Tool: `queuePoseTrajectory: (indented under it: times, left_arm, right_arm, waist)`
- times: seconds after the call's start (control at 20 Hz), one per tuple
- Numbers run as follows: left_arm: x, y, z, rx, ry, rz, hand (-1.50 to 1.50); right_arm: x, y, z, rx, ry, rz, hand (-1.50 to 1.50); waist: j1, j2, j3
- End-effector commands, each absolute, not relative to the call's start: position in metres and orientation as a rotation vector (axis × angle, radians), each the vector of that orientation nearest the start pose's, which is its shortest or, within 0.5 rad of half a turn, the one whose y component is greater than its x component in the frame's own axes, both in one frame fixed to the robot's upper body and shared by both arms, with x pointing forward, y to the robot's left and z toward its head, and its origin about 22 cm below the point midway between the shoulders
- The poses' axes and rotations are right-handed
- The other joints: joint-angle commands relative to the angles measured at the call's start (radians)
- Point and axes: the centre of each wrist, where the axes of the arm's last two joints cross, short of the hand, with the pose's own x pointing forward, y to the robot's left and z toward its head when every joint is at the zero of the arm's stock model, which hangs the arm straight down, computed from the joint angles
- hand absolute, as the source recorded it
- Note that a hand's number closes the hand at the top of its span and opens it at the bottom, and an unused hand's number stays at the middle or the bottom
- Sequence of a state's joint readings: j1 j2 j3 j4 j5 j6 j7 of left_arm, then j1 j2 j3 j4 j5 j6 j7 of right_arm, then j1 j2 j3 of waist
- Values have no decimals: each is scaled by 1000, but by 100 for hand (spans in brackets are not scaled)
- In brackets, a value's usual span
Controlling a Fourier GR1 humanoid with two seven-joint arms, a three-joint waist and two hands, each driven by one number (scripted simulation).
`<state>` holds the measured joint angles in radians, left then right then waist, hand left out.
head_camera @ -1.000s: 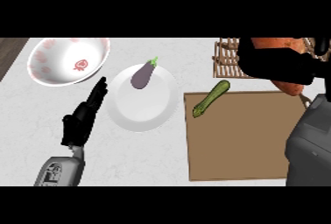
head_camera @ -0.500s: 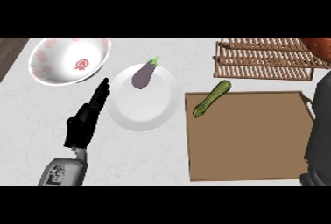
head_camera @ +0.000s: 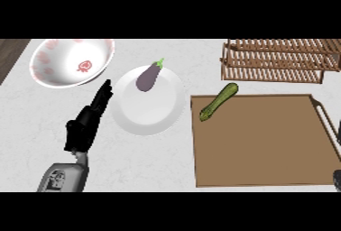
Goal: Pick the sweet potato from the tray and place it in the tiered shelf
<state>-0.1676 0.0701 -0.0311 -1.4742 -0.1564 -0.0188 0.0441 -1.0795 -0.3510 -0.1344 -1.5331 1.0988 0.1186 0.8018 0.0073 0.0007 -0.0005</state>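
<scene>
We see no sweet potato on the tray (head_camera: 266,149) or the visible shelf (head_camera: 279,63), so we judge it probably placed, with only checking left; the left hand (head_camera: 86,124) rests open, and the right hand (head_camera: 337,178) is an edge sliver whose state we cannot tell.

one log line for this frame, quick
left hand: open, beside plate | right hand: sliver at right edge | tray: green vegetable at far-left corner | sweet potato: not seen | tiered shelf: beyond tray

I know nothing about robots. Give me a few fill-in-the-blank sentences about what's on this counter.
The purple eggplant lies on the round white ____.
The long green vegetable lies across a corner of the flat brown ____.
The slatted tiered shelf looks made of ____.
Missing words: plate; tray; wood.
</scene>
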Motion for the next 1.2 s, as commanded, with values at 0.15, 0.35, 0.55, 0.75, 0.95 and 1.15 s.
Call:
queuePoseTrajectory:
  times: [0.15,0.35,0.55,0.75,0.95,1.15]
  left_arm:
    - [281,227,16,105,-1585,-264,0]
    - [293,206,18,105,-1589,-267,0]
    - [278,233,15,60,-1573,-263,0]
    - [288,207,9,96,-1591,-277,0]
    - [283,208,11,83,-1571,-260,0]
    - [284,222,17,104,-1583,-268,0]
  right_arm:
    - [374,-206,321,-1551,-1558,212,150]
    - [395,-212,297,-1583,-1647,299,150]
    - [408,-221,309,-1597,-1587,199,150]
    - [416,-246,292,-1355,-1776,-53,150]
    - [431,-267,275,-1339,-1795,-24,150]
    - [434,-276,268,-1314,-1799,-39,150]
  waist:
    - [0,1,0]
    - [2,4,0]
    - [6,1,0]
    - [13,10,2]
    - [12,6,1]
    - [6,2,1]
